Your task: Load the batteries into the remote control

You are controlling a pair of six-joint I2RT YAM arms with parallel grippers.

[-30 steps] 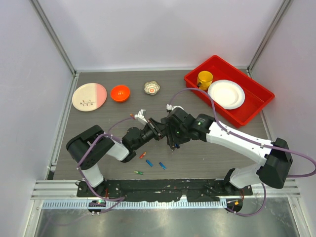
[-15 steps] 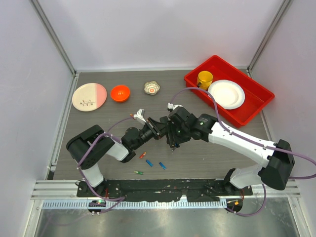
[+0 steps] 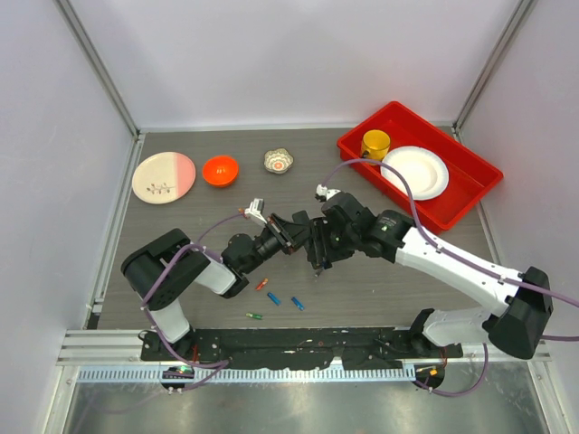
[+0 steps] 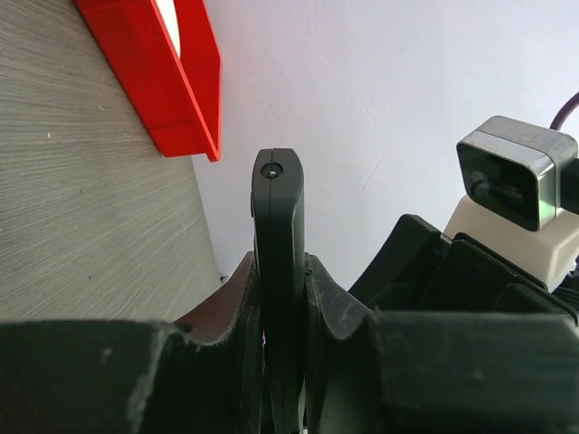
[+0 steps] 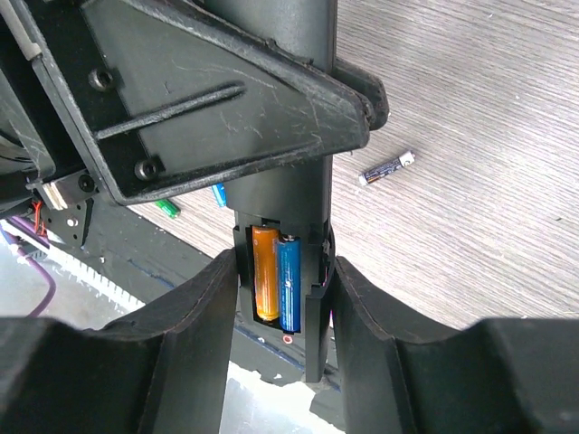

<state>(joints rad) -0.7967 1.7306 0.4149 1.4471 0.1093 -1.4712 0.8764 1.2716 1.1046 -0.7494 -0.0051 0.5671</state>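
The black remote control [image 4: 279, 208] stands edge-on between my left gripper's [image 4: 282, 271] jaws, which are shut on its broad faces. In the top view both grippers meet over the table's middle, left gripper [image 3: 291, 233] and right gripper [image 3: 317, 248]. My right gripper [image 5: 283, 271] clasps the remote's [image 5: 315, 307] free end across its width, a finger against each side. Its open recess holds an orange battery [image 5: 264, 271] and a blue battery [image 5: 289, 280] side by side. Loose batteries lie on the table: an orange one [image 3: 261, 284], two blue ones [image 3: 273, 299] [image 3: 296, 304] and a green one [image 3: 255, 316].
A red tray [image 3: 470, 194] at the back right holds a yellow cup [image 3: 374, 143] and a white plate [image 3: 414, 172]. An orange bowl [image 3: 220, 169], a pink-and-cream plate [image 3: 163, 176] and a small patterned bowl [image 3: 279, 161] sit along the back. A dark battery [image 5: 387, 168] lies near the right gripper.
The right arm's forearm and elbow have swung to the right while its gripper stays at the remote. The left arm has barely moved.
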